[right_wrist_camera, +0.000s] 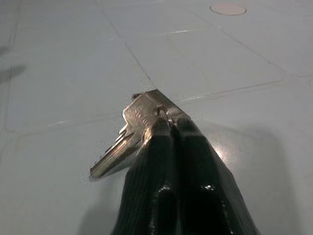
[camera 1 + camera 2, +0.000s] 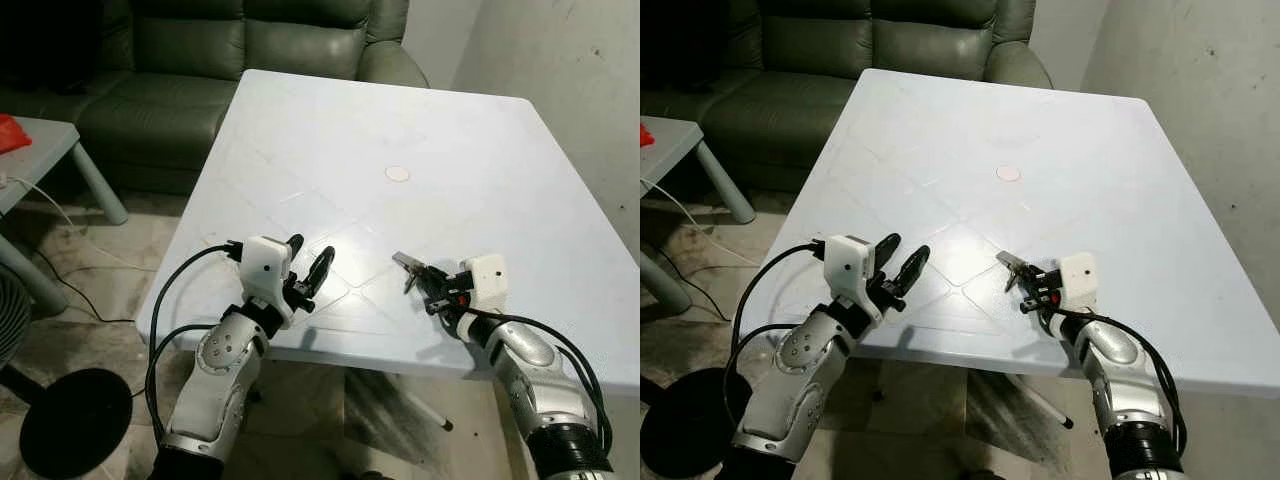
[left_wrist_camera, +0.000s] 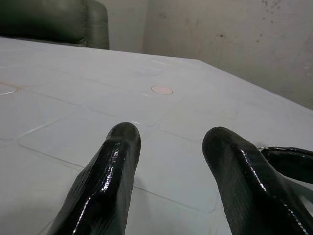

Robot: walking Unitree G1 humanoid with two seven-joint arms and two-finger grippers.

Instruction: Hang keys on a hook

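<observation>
Over on the left, the left gripper [image 2: 308, 262] hovers low above the near edge of the white table [image 2: 470, 150], its 2 black fingers [image 3: 105, 181] spread apart with nothing between them. Across to the right, the right gripper [image 2: 428, 283] has its fingers pressed together, pinching the keys [image 1: 134, 129]: silver, flat, on a thin ring, blades angling down toward the tabletop.

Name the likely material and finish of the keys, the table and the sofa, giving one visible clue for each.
Keys: probably metal, brassy to silvery with bright glints, pinched in the right gripper.
Table: likely moulded plastic, pale and semi-glossy; moulded lines and a round plug show in its top.
Sofa: seemingly leather or faux leather, dark green with a soft sheen on creased cushions.
</observation>
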